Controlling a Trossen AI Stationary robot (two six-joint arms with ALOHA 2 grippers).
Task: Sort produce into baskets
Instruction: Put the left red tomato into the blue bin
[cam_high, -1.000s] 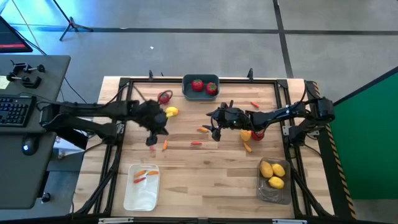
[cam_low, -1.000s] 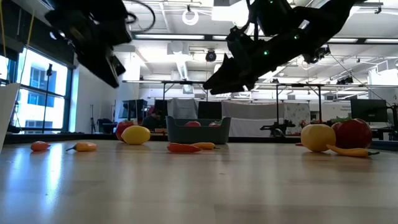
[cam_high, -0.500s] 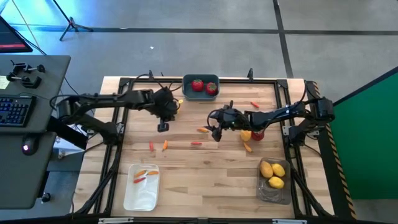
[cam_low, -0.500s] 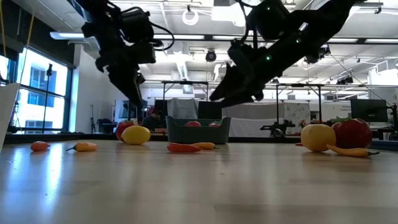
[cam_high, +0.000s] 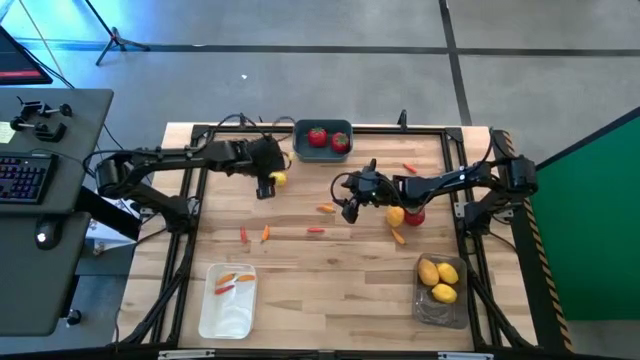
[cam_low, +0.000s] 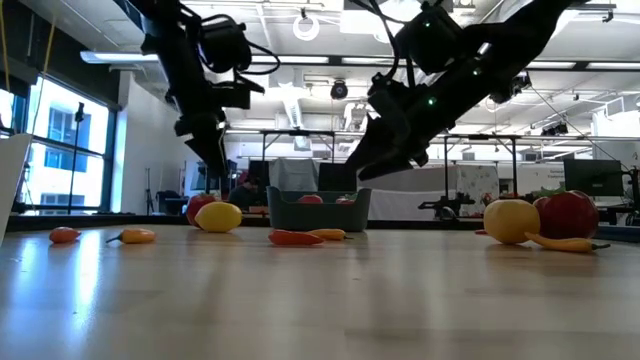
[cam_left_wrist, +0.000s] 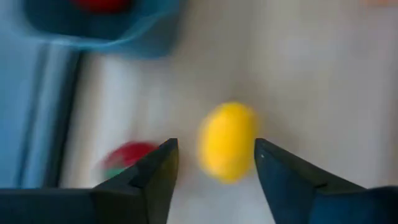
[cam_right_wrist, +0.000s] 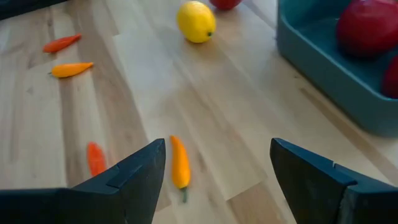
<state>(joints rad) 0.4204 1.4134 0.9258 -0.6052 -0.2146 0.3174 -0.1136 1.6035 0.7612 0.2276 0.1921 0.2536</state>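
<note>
My left gripper (cam_high: 266, 187) is open and hovers just above a yellow lemon (cam_high: 278, 180) at the table's far left. In the left wrist view the lemon (cam_left_wrist: 227, 142) shows between the two fingers, untouched, with a red tomato (cam_left_wrist: 127, 158) beside it. My right gripper (cam_high: 348, 208) is open and empty above the table's middle, over a small orange pepper (cam_right_wrist: 180, 163). The dark blue-grey bin (cam_high: 323, 151) holds two red tomatoes. The white bin (cam_high: 228, 312) holds orange pieces. The smoky bin (cam_high: 440, 312) holds two lemons and a larger orange-yellow fruit.
Small orange-red pieces lie loose on the wood (cam_high: 315, 230), (cam_high: 265, 233), (cam_high: 243, 235), (cam_high: 409, 168). A round orange-yellow fruit, a red tomato (cam_high: 414, 216) and an orange pepper (cam_high: 398, 237) lie under my right arm. A black frame (cam_high: 190, 250) rims the table.
My left gripper has gone toward the table's far edge and a little to the right, from over the orange pieces to just above the lemon, coming lower as it went. My right gripper has kept nearly still. No produce has moved.
</note>
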